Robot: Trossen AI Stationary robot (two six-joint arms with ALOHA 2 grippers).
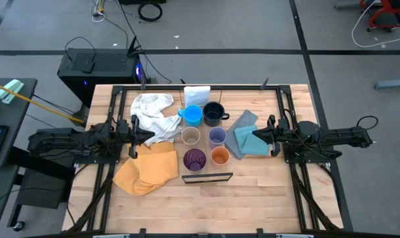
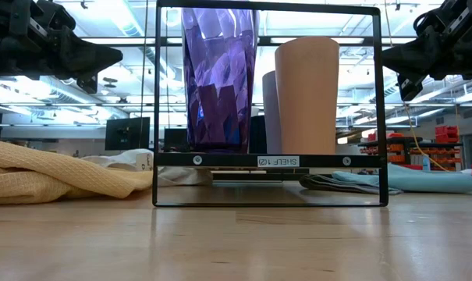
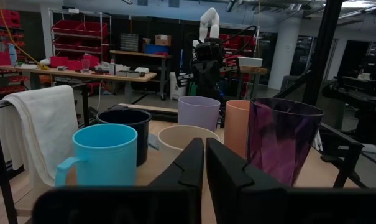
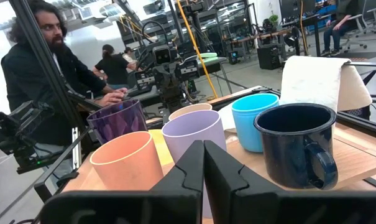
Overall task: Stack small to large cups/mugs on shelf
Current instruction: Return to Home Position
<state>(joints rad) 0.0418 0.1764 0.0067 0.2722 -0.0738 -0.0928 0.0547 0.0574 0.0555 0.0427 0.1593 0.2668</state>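
Six cups stand upright in a cluster at the table's middle: light blue mug [image 1: 193, 115], navy mug [image 1: 214, 114], tan cup [image 1: 190, 136], lavender cup [image 1: 217, 136], dark purple tumbler [image 1: 194, 159] and orange cup [image 1: 219, 156]. The shelf [image 1: 208, 178] stands under them, and its black frame [image 2: 271, 161] fills the low view. My left gripper [image 1: 147, 135] is shut and empty left of the cups, raised off the table [image 2: 103, 58]. My right gripper [image 1: 256, 134] is shut and empty right of them, also raised [image 2: 392, 58].
A white cloth [image 1: 153, 112] and a yellow cloth [image 1: 147, 168] lie under and near my left gripper. A blue cloth [image 1: 247, 135] lies under my right gripper. A small white cloth hangs behind the mugs. A person [image 4: 32, 56] sits beyond the table.
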